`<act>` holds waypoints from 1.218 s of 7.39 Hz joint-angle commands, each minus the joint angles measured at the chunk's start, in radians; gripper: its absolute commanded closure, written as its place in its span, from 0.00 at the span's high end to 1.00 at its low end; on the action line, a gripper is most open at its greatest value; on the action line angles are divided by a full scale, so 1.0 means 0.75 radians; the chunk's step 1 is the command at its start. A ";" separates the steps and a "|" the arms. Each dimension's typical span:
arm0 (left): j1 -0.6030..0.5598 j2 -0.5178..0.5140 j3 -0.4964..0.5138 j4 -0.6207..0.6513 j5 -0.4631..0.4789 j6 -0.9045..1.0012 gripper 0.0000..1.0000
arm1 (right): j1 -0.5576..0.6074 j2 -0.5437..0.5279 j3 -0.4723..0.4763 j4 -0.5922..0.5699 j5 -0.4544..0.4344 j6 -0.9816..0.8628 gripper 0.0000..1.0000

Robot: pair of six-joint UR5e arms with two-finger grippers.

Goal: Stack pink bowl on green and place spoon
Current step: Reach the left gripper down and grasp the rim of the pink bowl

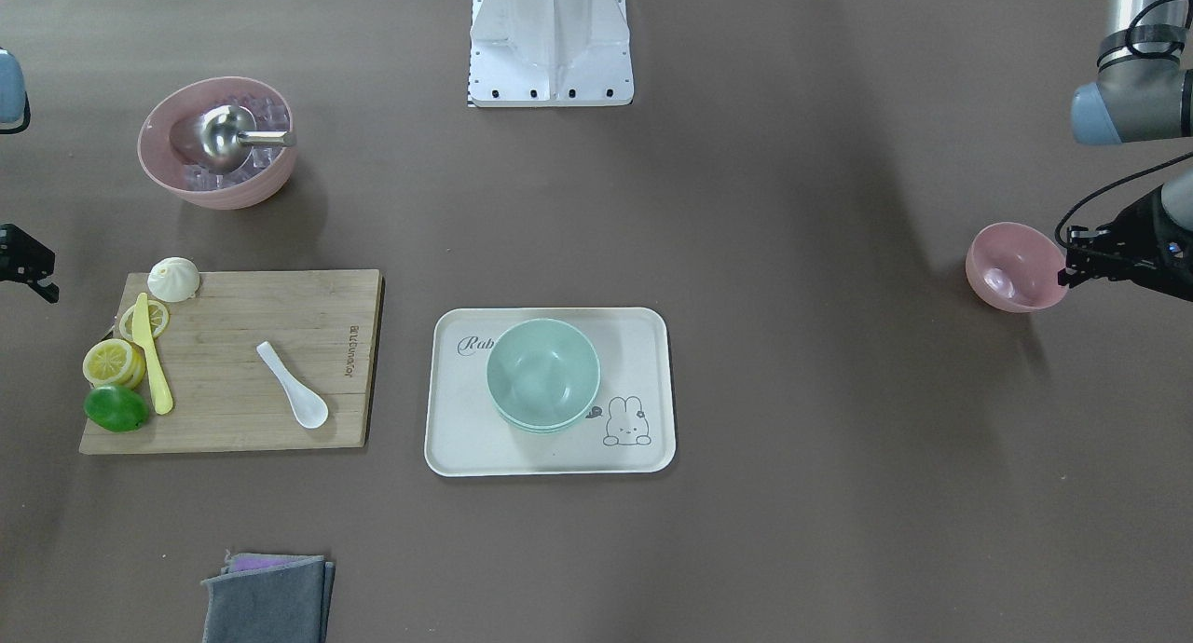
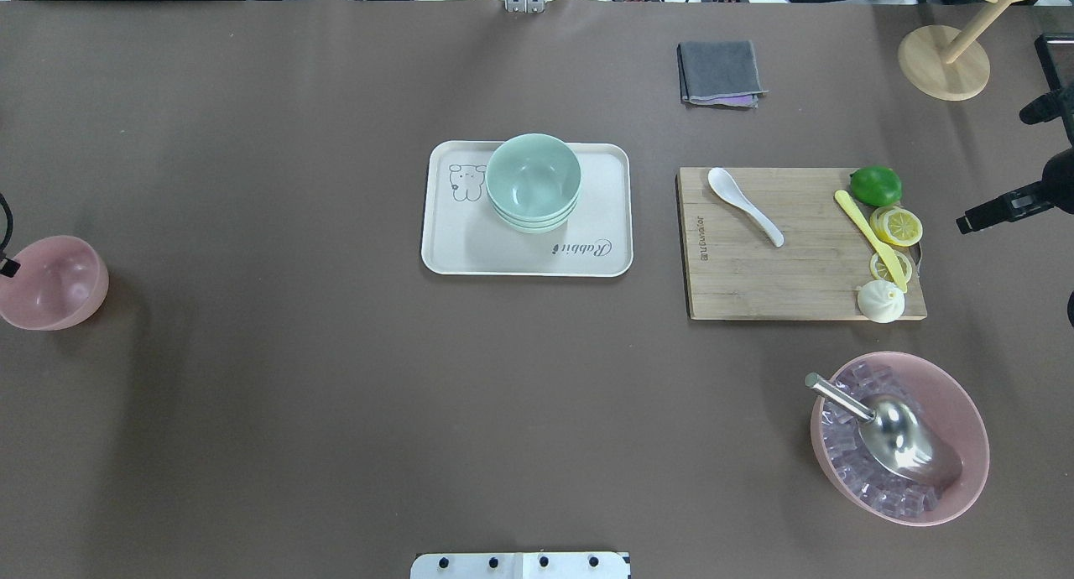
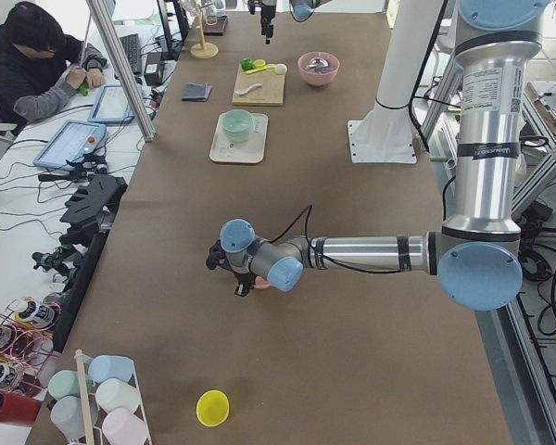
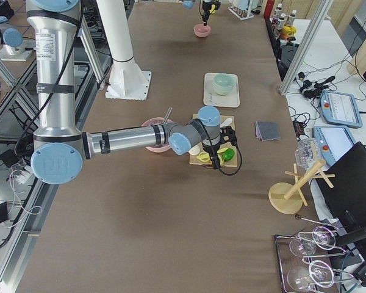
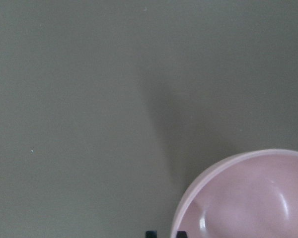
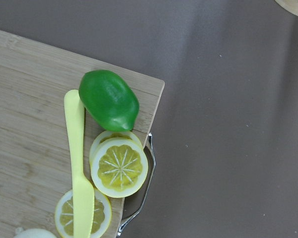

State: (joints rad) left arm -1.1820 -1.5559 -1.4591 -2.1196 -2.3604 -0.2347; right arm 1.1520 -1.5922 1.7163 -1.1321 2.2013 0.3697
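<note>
The small pink bowl (image 1: pixel 1011 268) is at the table's far left end, tilted; it also shows in the overhead view (image 2: pixel 50 283) and the left wrist view (image 5: pixel 248 198). My left gripper (image 1: pixel 1067 266) is closing on its rim, with one fingertip (image 5: pixel 150 233) outside the bowl and the other inside. Stacked green bowls (image 1: pixel 543 371) sit on a cream tray (image 1: pixel 466 429) at the table's middle. The white spoon (image 1: pixel 294 387) lies on a wooden cutting board (image 1: pixel 233 345). My right gripper (image 1: pixel 33 270) is open and empty, above the board's far end, away from the spoon.
On the board are a lime (image 6: pixel 109 99), lemon slices (image 6: pixel 119 167), a yellow knife (image 6: pixel 79 163) and a bun (image 1: pixel 174 279). A larger pink bowl (image 1: pixel 216 144) holds ice cubes and a metal scoop. A folded grey cloth (image 1: pixel 268 598) and a wooden stand (image 2: pixel 944 61) lie at the far side.
</note>
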 commanded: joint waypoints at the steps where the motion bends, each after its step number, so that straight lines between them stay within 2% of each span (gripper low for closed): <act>1: -0.001 0.005 -0.016 0.000 -0.011 -0.002 0.00 | 0.000 0.000 0.000 0.000 0.000 0.000 1.00; 3: -0.011 -0.003 -0.036 0.020 -0.168 -0.008 0.00 | 0.000 0.000 0.000 0.000 0.000 0.000 1.00; 4: -0.015 -0.016 -0.073 0.040 -0.174 -0.081 0.00 | 0.000 0.000 0.000 0.000 0.000 0.000 1.00; 6: -0.009 -0.077 -0.218 0.061 -0.172 -0.471 0.00 | 0.000 0.000 -0.002 0.000 -0.002 0.000 1.00; 7: -0.005 -0.164 -0.277 0.156 -0.168 -0.598 0.00 | 0.000 0.000 -0.002 0.000 -0.002 0.000 1.00; 9: 0.050 -0.389 -0.396 0.479 -0.152 -0.764 0.00 | 0.000 0.000 0.000 0.000 -0.002 0.002 1.00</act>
State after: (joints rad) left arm -1.1733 -1.7449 -1.6984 -1.9055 -2.4808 -0.7178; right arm 1.1520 -1.5923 1.7153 -1.1321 2.1998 0.3700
